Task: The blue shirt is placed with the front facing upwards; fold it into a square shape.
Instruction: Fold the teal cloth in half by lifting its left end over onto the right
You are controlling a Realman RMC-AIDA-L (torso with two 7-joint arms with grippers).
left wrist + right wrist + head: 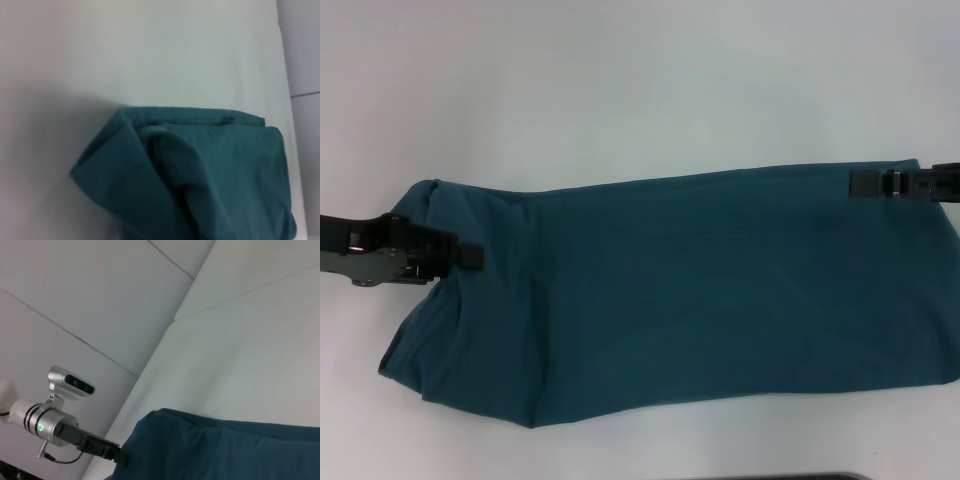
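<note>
The blue shirt (pixel 690 290) lies on the white table (pixel 620 90) as a long, plain band folded lengthwise, stretching from one gripper across to the other, with no print showing on its upper face. Its near edge runs along the table side closest to the robot, bulging downward toward the left end.

The left gripper (pixel 470 256) sits at the shirt's left end, its dark tip reaching onto the cloth where the layers bunch and fold over. How far the jaws are open or closed, and whether they pinch the fabric, cannot be told. The left wrist view shows that end as a rumpled stack of folded layers (pixel 200 170).

Farther back, the right gripper (pixel 868 182) is at the shirt's far right corner; whether its fingertips are open or clamp cloth cannot be told.
</note>
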